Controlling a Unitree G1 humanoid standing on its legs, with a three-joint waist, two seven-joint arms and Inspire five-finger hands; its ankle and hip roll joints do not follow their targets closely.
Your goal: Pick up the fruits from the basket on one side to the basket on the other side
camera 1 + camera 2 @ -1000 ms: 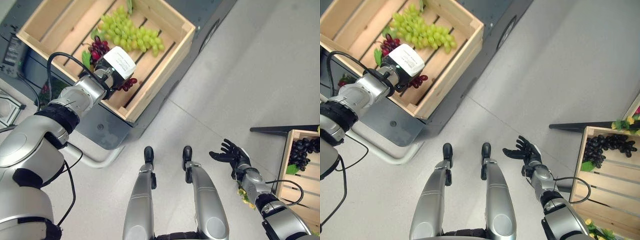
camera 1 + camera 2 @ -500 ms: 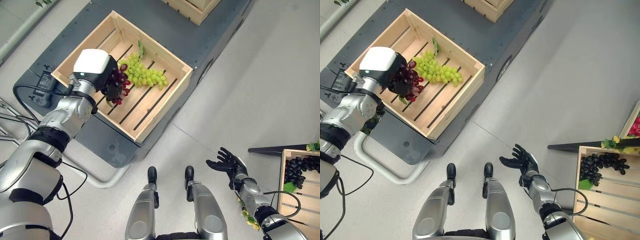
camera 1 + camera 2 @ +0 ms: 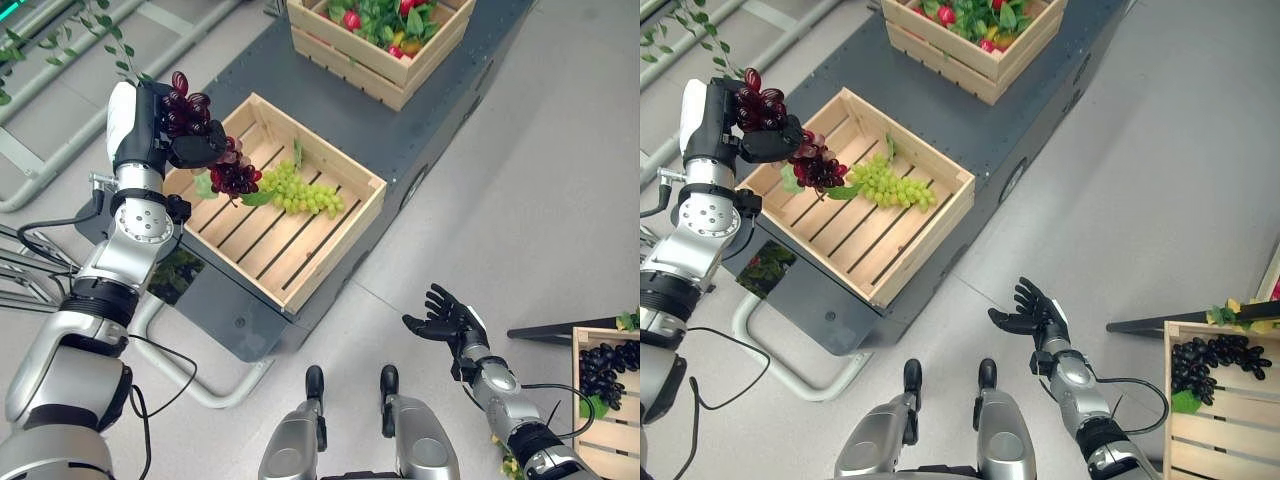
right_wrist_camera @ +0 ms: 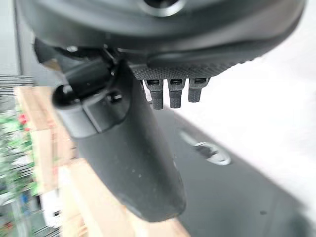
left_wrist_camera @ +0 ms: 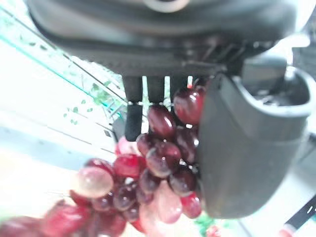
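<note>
My left hand (image 3: 168, 135) is raised above the left end of a wooden crate (image 3: 340, 235) and is shut on a bunch of dark red grapes (image 3: 232, 176), which hangs from the fingers with a green leaf below it. In the left wrist view the red grapes (image 5: 158, 168) sit between thumb and fingers. A bunch of green grapes (image 3: 305, 193) lies on the crate's slats. My right hand (image 3: 447, 321) is open, palm inward, low at the right over the floor. A second crate (image 3: 606, 400) at the far right holds black grapes (image 3: 605, 365).
The crate sits on a dark grey cart (image 3: 420, 120) with a white tubular frame (image 3: 215, 385). Another wooden crate (image 3: 385, 35) with red fruit and green leaves stands further back on the cart. Open grey floor (image 3: 540, 170) lies between the cart and the right-hand crate.
My left hand has lifted the red grapes up out of the crate and towards its left end. The camera has tilted, bringing the far crate into view. The right hand stays open.
</note>
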